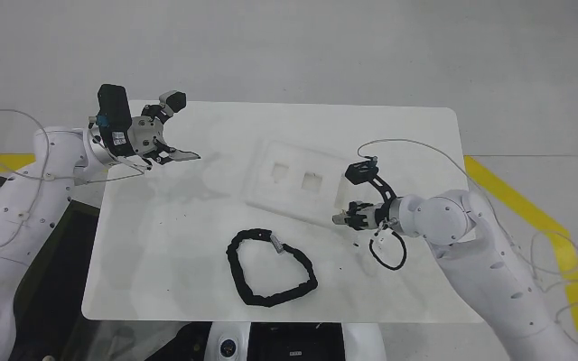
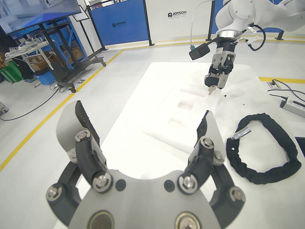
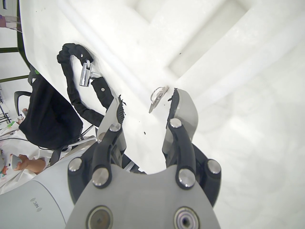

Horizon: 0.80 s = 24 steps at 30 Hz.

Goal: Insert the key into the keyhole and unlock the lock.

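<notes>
The key (image 3: 154,101) lies with its ring at the front right corner of the foam tray (image 3: 214,48), in the gap between the fingertips of my right claw (image 3: 147,98). That claw is part open and points down at the tray's edge. In my right wrist view neither pad presses on the key, so I have hold of nothing there. In my left wrist view the key looks as if it stands on its tip just below those fingers, touching the foam. The lock (image 3: 85,75) is a small chrome one. It lies on the table (image 1: 163,253) and joins the two ends of a black sleeved chain (image 1: 233,262). The chain lies in a closed loop near the table's front edge, apart from the tray and from both my claws. The lock sits on the side of the loop that faces the tray. My left claw (image 2: 143,110) hangs over the table's far left corner, well apart from the key and the lock, its jaws spread wide with nothing between them. The tray lies about mid-table and has shallow square pockets pressed into its top.
</notes>
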{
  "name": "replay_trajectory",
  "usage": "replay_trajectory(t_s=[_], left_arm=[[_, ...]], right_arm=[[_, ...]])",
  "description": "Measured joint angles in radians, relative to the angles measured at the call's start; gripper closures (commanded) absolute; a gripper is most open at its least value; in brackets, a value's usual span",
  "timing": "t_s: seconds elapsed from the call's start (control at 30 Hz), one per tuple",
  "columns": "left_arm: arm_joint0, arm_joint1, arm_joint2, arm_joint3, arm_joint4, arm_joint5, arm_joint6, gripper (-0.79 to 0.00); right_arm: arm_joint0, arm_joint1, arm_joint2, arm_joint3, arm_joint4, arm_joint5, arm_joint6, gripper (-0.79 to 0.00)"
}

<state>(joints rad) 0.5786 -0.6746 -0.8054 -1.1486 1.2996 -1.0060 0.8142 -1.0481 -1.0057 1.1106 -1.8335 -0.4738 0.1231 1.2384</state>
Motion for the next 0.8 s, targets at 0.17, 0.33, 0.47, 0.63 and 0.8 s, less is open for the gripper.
replay_trajectory(t_s=[0.17, 0.33, 0.47, 0.63, 0.8], left_arm=[[0.000, 0.000, 0.000, 0.000, 0.000, 0.000, 0.000, -0.785], [0.000, 0.000, 0.000, 0.000, 0.000, 0.000, 0.000, -0.785], [0.000, 0.000, 0.000, 0.000, 0.000, 0.000, 0.000, -0.785], [0.000, 0.000, 0.000, 0.000, 0.000, 0.000, 0.000, -0.785], [0.000, 0.000, 0.000, 0.000, 0.000, 0.000, 0.000, -0.785]], right_arm=[[-0.005, 0.000, 0.002, 0.008, 0.006, 0.006, -0.016, -0.280], [-0.005, 0.001, 0.000, 0.015, 0.006, 0.010, -0.021, -0.228], [0.001, -0.001, -0.007, 0.023, 0.005, 0.014, -0.023, -0.135], [0.008, -0.001, -0.013, 0.029, -0.001, 0.027, -0.024, 0.000], [0.021, -0.001, -0.016, 0.029, -0.025, 0.050, -0.019, 0.000]])
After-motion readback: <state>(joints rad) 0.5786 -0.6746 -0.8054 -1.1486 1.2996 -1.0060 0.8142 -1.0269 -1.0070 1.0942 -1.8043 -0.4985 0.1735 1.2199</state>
